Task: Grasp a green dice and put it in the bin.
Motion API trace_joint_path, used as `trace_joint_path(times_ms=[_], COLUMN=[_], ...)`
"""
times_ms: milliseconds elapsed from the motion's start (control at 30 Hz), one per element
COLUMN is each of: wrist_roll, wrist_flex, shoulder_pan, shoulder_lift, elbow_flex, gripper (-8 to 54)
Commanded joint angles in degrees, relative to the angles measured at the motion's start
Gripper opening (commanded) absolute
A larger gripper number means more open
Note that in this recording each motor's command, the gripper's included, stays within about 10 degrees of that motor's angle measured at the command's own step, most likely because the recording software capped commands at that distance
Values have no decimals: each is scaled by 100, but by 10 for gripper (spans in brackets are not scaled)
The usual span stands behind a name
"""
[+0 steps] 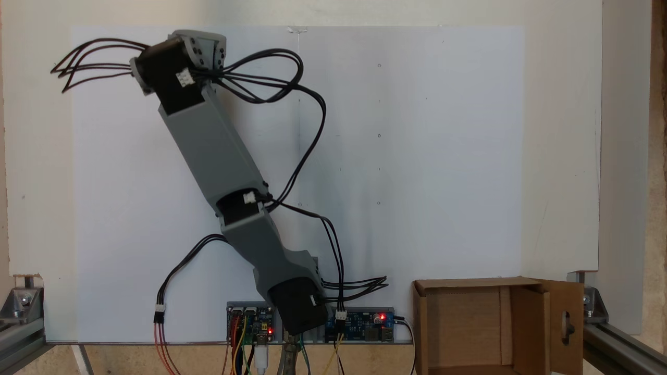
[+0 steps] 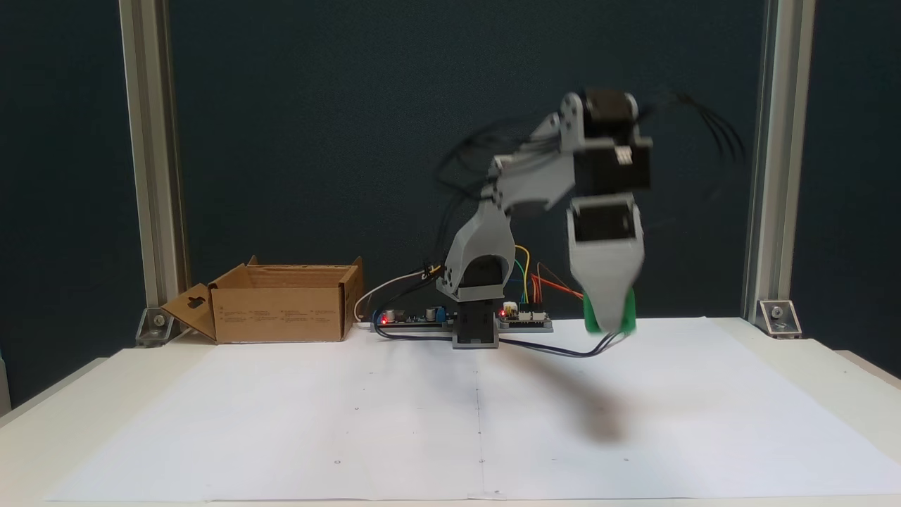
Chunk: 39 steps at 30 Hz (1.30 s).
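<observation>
in a fixed view from the front, the bin [image 2: 281, 303], an open brown cardboard box, is sitting at the left rear of the worktop [image 2: 450, 422], and well apart to its right the claw [image 2: 609, 320] is hanging above the white paper, pinching the green dice [image 2: 591, 317] between its tips. the dice is looking small, light, stiff and probably smooth, so squeezing two flat opposite faces is seeming safest. the grey arm [image 2: 535, 183] is arching up from its base, with the wrist pointing straight down and slightly blurred.
</observation>
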Motion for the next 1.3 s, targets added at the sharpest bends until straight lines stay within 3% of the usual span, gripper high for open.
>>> trace_joint_path(times_ms=[0, 367, 767, 1267], wrist_roll=[-105, -1301, -3270, -5449], wrist_flex=[220, -1090, -1081, -949], shoulder_pan=[44, 1670, 4975, 9826], shoulder_lift=[923, 3094, 4482, 4904], elbow_flex=[308, 3296, 4245, 4307], gripper=[120, 120, 120, 120])
